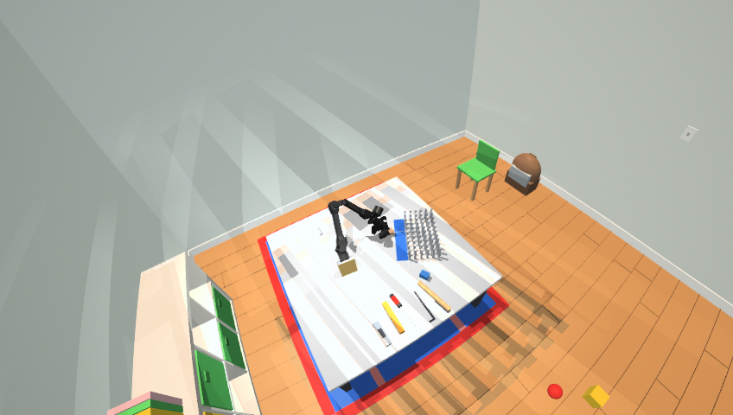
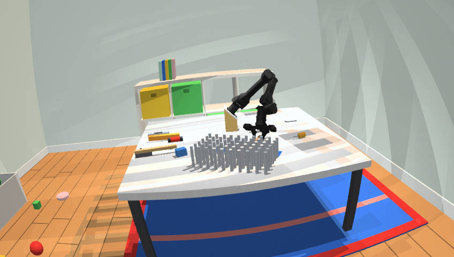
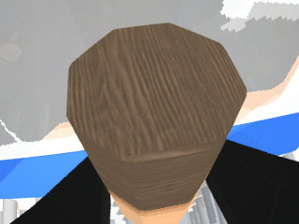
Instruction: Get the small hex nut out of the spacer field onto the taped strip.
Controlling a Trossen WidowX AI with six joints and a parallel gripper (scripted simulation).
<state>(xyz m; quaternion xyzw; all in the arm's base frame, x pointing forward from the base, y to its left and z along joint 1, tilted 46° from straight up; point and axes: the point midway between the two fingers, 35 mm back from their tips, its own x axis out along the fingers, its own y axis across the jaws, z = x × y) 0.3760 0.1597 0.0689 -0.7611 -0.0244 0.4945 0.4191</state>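
Tool in hand, nut still to fetch

Your jaws are clamped on a wooden handle. Its working end is hidden; can't tell if it reaches into the spacers. You have them at the near side of the spacers, by the blue strip.

Nut: not visible, presumably down among the spacers. Done: tool picked. Left, by my reckoning: hook, drag to strip, lay tool down outside, open, back off.

Spacers look upright. Past their far side, you have some table before the edge. Blue block sits just beside one end, spare tools beyond it; the other end looks roomier. Lanes between spacers are tight; a sideways swing could tip one. Pull straight toward the strip.
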